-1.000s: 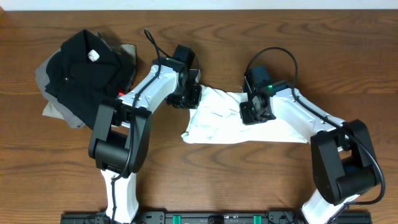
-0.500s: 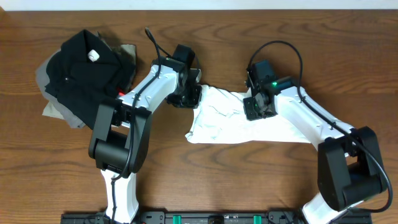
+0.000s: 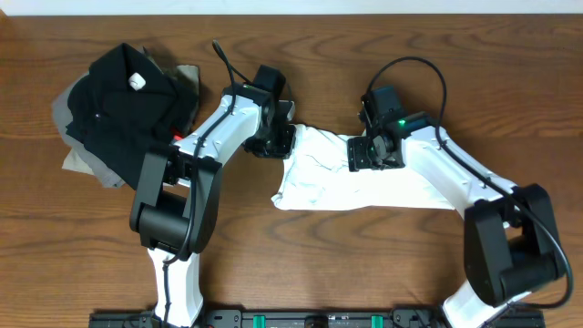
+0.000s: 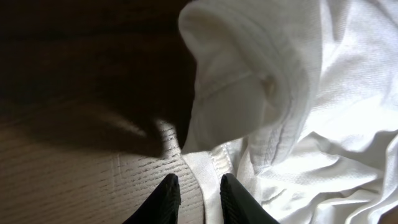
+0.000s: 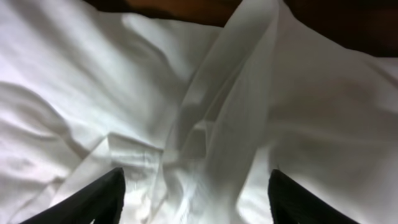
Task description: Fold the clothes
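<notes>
Two arms work one garment on the wooden table (image 3: 91, 264). Item one: a white T-shirt (image 3: 355, 182), crumpled and partly spread near the middle of the table, somewhat toward the right edge, print not visible. Its upper left corner is bunched up at the left gripper (image 3: 278, 142) and its long lower edge runs toward the right arm's base. Item two: the left gripper (image 4: 198, 183), whose fingers (image 4: 166, 198) stand close together with nothing pinched between them. The stitched hem and a rolled fold of cloth rise just beyond the tips, with bare wood beside them. Item three: the right gripper (image 3: 366, 155), over the T-shirt's upper middle part. In the right wrist view it (image 5: 196, 177) is spread wide, its fingers (image 5: 102, 199) well apart on either side of a raised ridge of white cloth and holding nothing. Whether the tips touch the fabric cannot be told. Item four: a black garment (image 3: 109, 114) with a small white tag (image 3: 137, 81), heaped near the far left corner. Item five: a grey garment (image 3: 77, 155) under the black one, showing at its edges, well apart from the T-shirt.
</notes>
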{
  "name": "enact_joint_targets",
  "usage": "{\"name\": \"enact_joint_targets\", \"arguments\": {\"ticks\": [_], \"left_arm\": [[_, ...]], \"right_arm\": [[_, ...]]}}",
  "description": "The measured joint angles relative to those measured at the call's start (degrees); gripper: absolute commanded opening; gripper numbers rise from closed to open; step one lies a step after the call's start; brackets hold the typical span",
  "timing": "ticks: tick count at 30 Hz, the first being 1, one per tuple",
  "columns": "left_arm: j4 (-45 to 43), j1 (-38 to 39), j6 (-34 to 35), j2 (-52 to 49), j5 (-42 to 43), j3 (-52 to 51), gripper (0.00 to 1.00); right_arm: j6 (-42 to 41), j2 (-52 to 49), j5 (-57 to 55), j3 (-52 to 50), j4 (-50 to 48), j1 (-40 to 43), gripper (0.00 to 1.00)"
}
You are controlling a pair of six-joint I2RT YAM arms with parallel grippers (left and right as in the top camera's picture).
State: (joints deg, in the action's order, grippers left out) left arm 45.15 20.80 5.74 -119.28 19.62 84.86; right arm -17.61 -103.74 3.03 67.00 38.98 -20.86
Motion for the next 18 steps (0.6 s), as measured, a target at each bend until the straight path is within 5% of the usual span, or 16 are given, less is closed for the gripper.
{"name": "enact_joint_targets", "arguments": {"ticks": [10,13,18], "left_arm": [[0.50,0.00,-1.18,0.00,11.80,0.00,0.24],[0.07,0.02,-2.78,0.02,17.84,0.00,0.24],[-0.02,0.39,-3.74,0.02,24.09,0.00,0.25]], "right_arm": [[-2.71,-4.59,-1.31,0.48,-0.13,-0.04,0.31],[-2.93,-4.61,-1.40,0.50,0.11,-0.04,0.13],[-3.06,-4.61,-1.38,0.52,0.39,-0.04,0.02]]}}
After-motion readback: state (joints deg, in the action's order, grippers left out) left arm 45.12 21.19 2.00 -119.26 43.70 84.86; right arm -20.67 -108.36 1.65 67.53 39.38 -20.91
